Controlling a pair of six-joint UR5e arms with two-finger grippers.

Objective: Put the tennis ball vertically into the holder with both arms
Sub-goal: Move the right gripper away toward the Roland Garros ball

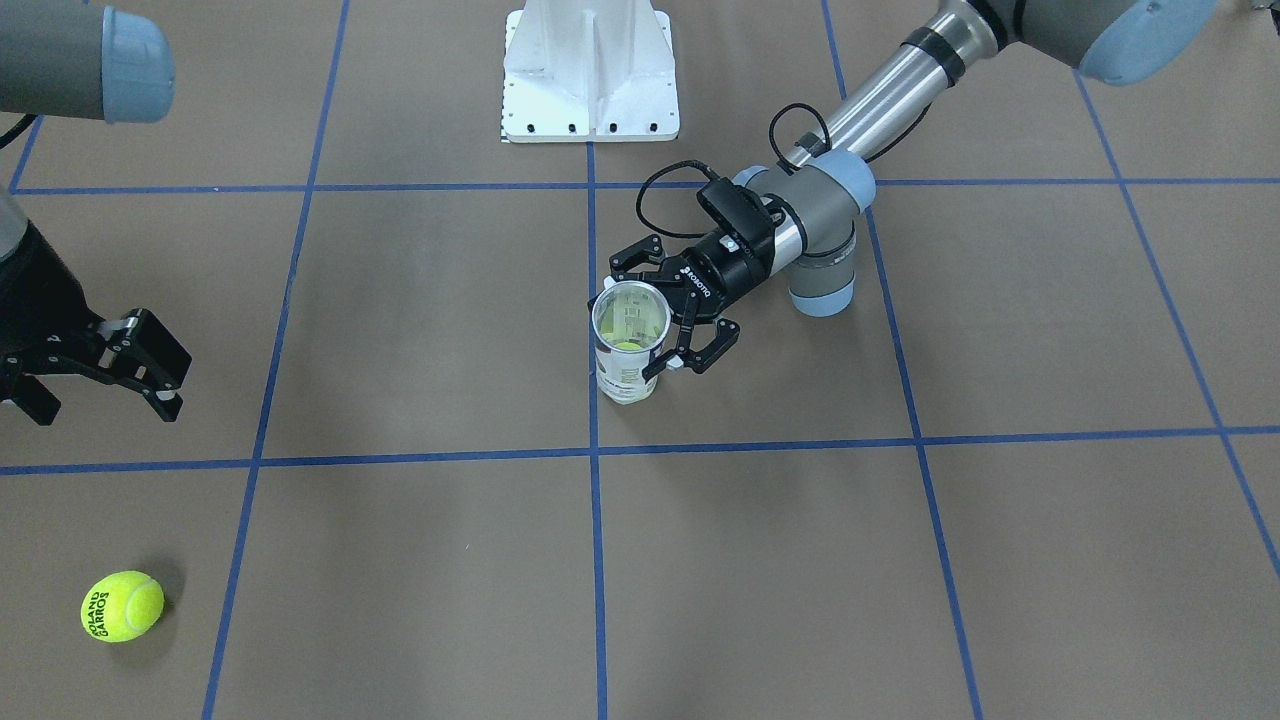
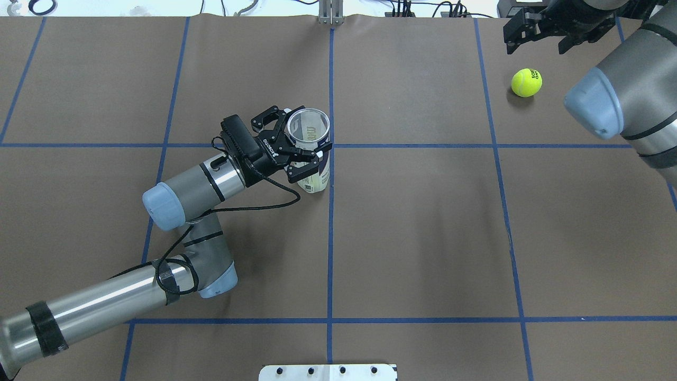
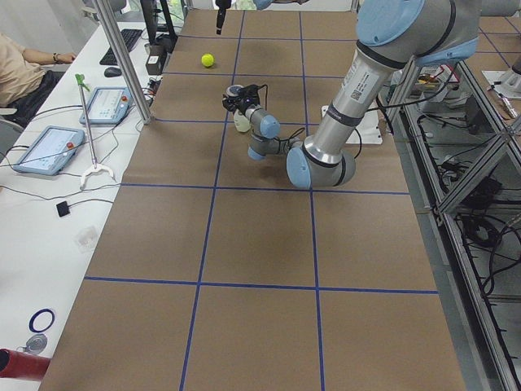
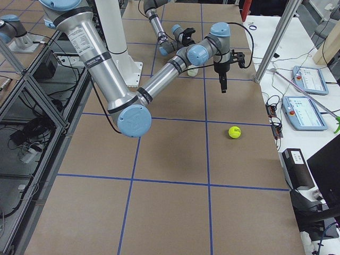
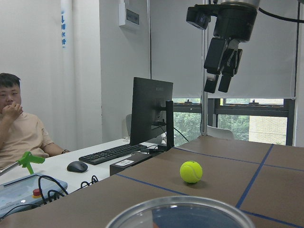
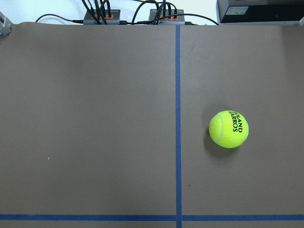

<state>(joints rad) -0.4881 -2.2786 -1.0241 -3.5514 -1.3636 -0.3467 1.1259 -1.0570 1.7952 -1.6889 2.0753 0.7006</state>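
The holder [image 1: 625,380], a clear tube with a white-and-navy label, stands upright near the table's middle. Something yellow-green shows low inside it. My left gripper [image 1: 630,330] is open around the holder [image 2: 313,177] just below its rim, one finger on each side. The holder's rim [image 5: 180,211] fills the bottom of the left wrist view. A yellow-green tennis ball [image 1: 122,605] lies on the table, also in the right wrist view [image 6: 229,128]. My right gripper [image 1: 100,400] is open and empty. It hangs above the table near the ball [image 2: 526,82], apart from it.
The white pedestal base [image 1: 590,75] stands at the robot's side of the table. Blue tape lines [image 1: 597,560] form a grid on the brown table. A person [image 5: 19,133], a monitor [image 5: 151,114] and a keyboard sit beyond the table edge by the ball.
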